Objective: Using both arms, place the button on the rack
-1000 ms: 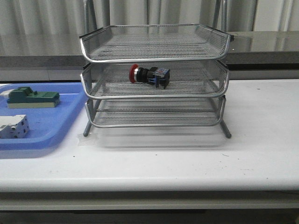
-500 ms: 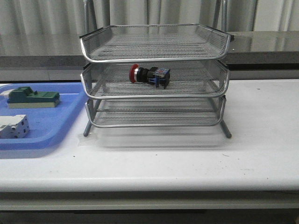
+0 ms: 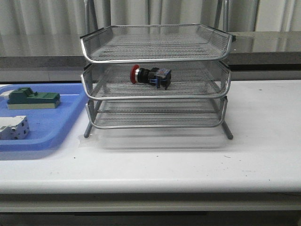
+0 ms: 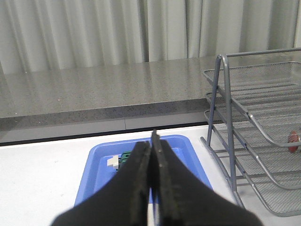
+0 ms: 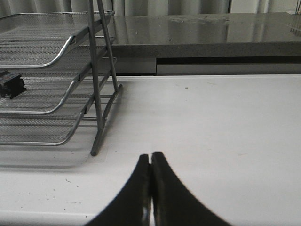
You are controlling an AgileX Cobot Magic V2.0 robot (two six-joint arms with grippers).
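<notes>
The button (image 3: 150,76), red-headed with a black body and blue rear block, lies on its side on the middle tier of the silver wire rack (image 3: 156,55). Its black end shows in the right wrist view (image 5: 11,84), and a bit of its red head in the left wrist view (image 4: 293,141). My left gripper (image 4: 151,141) is shut with nothing in it, hanging over the blue tray, left of the rack (image 4: 254,132). My right gripper (image 5: 150,157) is shut and empty over the bare white table, right of the rack (image 5: 56,70). Neither arm shows in the front view.
A blue plastic tray (image 3: 51,127) lies left of the rack, holding a green-topped block (image 3: 33,99) and a white-grey terminal block (image 3: 13,128). The tray (image 4: 101,160) lies under the left gripper. A grey counter ledge (image 3: 263,44) runs behind the table.
</notes>
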